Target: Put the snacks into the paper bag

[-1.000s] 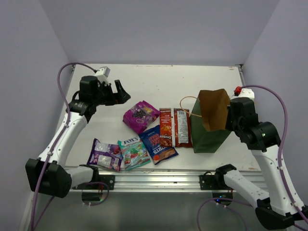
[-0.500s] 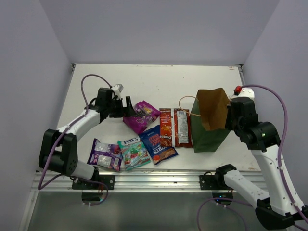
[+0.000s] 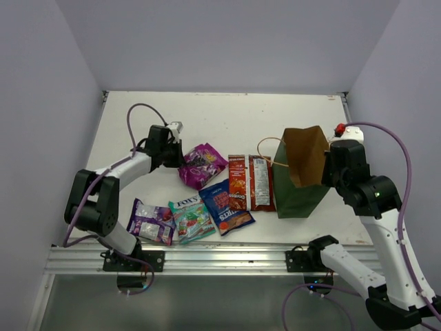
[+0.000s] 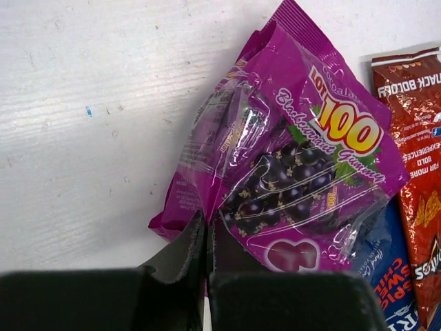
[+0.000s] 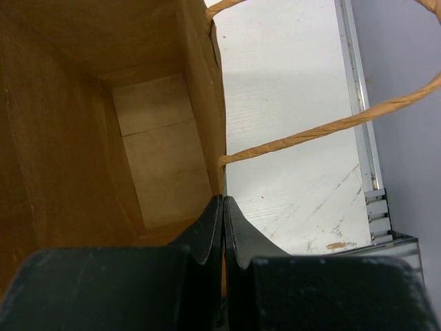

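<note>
- Pinching the grape pack [image 4: 296, 165] by its edge, the left gripper [image 4: 206, 227] has both fingers pressed together on the crinkled film, as far as the left wrist view shows. The pack lies flat on the table [image 3: 227, 117].
- The bag [image 3: 298, 196] stands upright, green outside and brown inside, with its mouth open upward.
- The right gripper [image 5: 222, 207] is clamped on the bag's right wall at the rim, which props the mouth open. A cord handle [image 5: 303, 134] loops outward just beside its fingers.
- Only the bare brown floor shows inside the bag, so none of the snacks looks packed yet.
- The grape pack sits well left of the bag and is the farthest back of the snacks.
- One red pack lies just left of the bag.
- A blue pack [image 3: 226, 205] overlaps the red pack's near left corner.
- A teal pack [image 3: 191, 218] and a purple pack [image 3: 150, 221] lie farther left of the bag again.
- The step in hand appears to be lifting the grape pack and carrying it to the bag.
- The grip is on a thin edge, so the pack will likely hang and swing. It should rise straight up until its low end clears the red pack.
- It should then travel toward the bag high enough to pass over the rim.
- The hanging end should go into the mouth on the side away from the right gripper. Release should come only once most of the pack is below the rim.
- Risks are the glossy film slipping from the pinch, or the pack catching the bag's left handle and tipping the wall.
</note>
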Available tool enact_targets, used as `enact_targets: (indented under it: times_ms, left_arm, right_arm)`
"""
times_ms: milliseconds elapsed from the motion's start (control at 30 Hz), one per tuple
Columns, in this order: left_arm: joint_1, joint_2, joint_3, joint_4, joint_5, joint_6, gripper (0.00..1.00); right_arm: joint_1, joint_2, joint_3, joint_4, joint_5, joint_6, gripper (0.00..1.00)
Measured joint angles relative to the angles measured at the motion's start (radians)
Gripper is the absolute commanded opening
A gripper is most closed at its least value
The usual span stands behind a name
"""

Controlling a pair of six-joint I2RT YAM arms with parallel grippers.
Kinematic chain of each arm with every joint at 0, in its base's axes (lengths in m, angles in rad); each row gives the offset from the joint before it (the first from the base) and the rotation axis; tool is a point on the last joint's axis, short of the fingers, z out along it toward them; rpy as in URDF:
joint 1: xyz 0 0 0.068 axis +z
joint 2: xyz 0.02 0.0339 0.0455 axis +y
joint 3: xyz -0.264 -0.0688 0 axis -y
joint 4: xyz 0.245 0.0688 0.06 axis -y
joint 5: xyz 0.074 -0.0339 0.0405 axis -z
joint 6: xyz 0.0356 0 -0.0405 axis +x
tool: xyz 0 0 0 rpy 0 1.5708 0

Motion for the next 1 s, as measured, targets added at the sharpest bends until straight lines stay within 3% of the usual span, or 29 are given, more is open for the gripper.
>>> enact_targets:
  times_ms: [133, 267, 400, 500, 567, 800, 1000]
  left_arm:
    - [-0.036, -0.011, 0.066, -0.070, -0.056, -0.005, 0.00]
    - [-0.138, -0.021, 0.328, -0.237, -0.115, -0.033, 0.00]
    - [-0.297, 0.026, 0.813, -0.404, -0.203, -0.057, 0.00]
    - [-0.415, 0.098, 1.200, -0.420, -0.248, -0.081, 0.00]
    - [-0.489, 0.113, 1.342, -0.385, -0.255, -0.101, 0.00]
    - [-0.671, 0.104, 1.340, -0.306, -0.224, -0.193, 0.00]
    - [-0.763, 0.212, 1.204, -0.306, -0.231, -0.209, 0.00]
  right_arm:
    - [0.000, -0.008, 0.000, 0.000, 0.000, -0.001, 0.00]
    - [0.000, -0.012, 0.000, -0.001, 0.000, -0.001, 0.00]
    - [0.000, -0.014, 0.000, -0.002, -0.001, -0.001, 0.00]
    - [0.000, -0.016, 0.000, -0.002, -0.002, -0.001, 0.00]
    - [0.000, -0.021, 0.000, -0.004, -0.003, -0.002, 0.00]
    - [0.000, -0.041, 0.000, -0.014, -0.003, -0.002, 0.00]
    - [0.000, -0.060, 0.000, -0.025, -0.003, -0.002, 0.00]
